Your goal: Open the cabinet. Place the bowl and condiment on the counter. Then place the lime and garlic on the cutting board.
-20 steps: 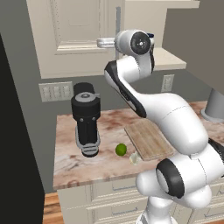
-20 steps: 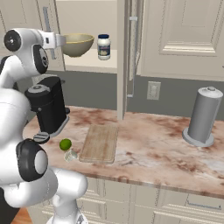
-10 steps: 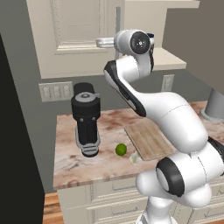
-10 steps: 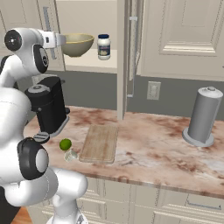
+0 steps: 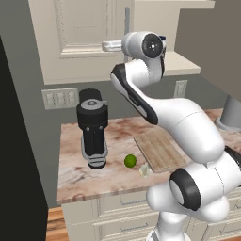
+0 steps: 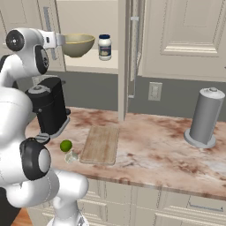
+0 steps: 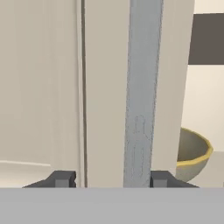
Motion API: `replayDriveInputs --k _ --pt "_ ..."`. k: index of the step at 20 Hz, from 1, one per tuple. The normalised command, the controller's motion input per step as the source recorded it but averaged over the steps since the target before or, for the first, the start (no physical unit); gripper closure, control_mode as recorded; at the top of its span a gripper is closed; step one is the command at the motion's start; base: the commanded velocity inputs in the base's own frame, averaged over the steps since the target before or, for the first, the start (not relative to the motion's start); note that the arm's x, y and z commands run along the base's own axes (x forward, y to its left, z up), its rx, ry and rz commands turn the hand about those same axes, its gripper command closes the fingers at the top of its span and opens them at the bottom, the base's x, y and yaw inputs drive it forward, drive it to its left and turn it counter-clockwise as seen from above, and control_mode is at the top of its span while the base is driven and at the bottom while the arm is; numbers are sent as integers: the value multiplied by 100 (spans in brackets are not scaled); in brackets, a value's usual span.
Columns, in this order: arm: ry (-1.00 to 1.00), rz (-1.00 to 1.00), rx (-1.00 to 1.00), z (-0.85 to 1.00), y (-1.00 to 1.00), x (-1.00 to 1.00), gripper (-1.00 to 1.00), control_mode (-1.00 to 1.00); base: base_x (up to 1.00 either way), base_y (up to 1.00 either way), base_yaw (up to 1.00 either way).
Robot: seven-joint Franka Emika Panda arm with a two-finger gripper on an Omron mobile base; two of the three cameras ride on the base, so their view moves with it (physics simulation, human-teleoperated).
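We judged the task barely begun: one door of the cabinet (image 6: 183, 37) stood open, but the bowl (image 6: 77, 45) and condiment (image 6: 104, 47) sat on its shelf, side by side and apart, while the lime (image 6: 65, 145) and garlic (image 6: 71, 156) lay on the counter (image 6: 159, 152) just left of the cutting board (image 6: 100, 144). Our gripper (image 7: 110, 179) sat high at the left door's handle (image 7: 142, 94), tips either side of the bar with gaps showing, so open and gripping nothing. The handle's long axis ran vertical; the board's ran near to far.
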Motion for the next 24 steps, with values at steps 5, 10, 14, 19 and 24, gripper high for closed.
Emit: replayDriveInputs --k 5,10,14,19,24 --pt "1 3 0 -6 3 1 100 -100 0 0 0" --pt "0 1 5 0 -25 2 100 -100 0 0 0" --pt "0 0 2 0 -9 7 100 -100 0 0 0" --pt "0 0 0 0 0 1 100 -100 0 0 0" --pt "0 0 0 0 0 0 100 -100 0 0 0"
